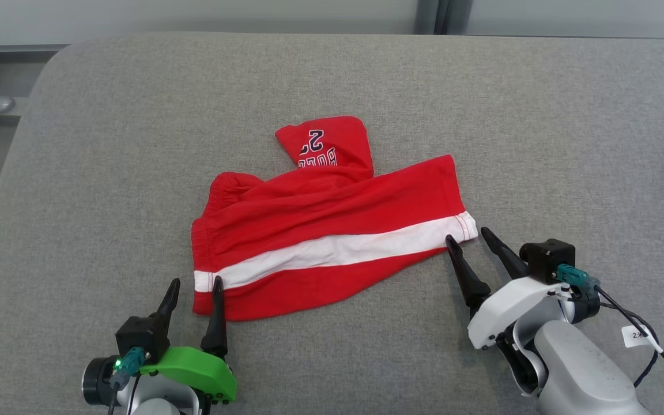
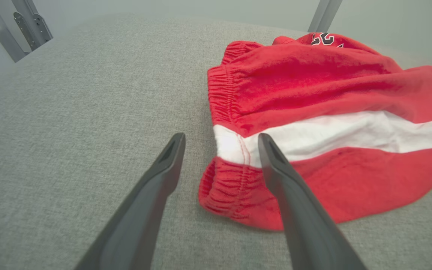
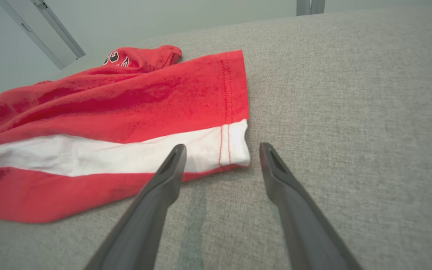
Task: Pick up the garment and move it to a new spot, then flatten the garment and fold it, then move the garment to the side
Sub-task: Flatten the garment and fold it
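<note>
At shorts ends | left gripper, right gripper both wide, empty | I'd pinch both corners low, together.

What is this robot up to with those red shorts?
A two-armed robot is handling a pair of red cloth shorts with a white side stripe, lying rumpled on a grey fabric surface. Its left gripper sits open at the elastic waistband end, its right gripper open at the stitched leg hem. Neither has hold of the cloth yet, so the shorts are not yet flattened or folded.
</note>
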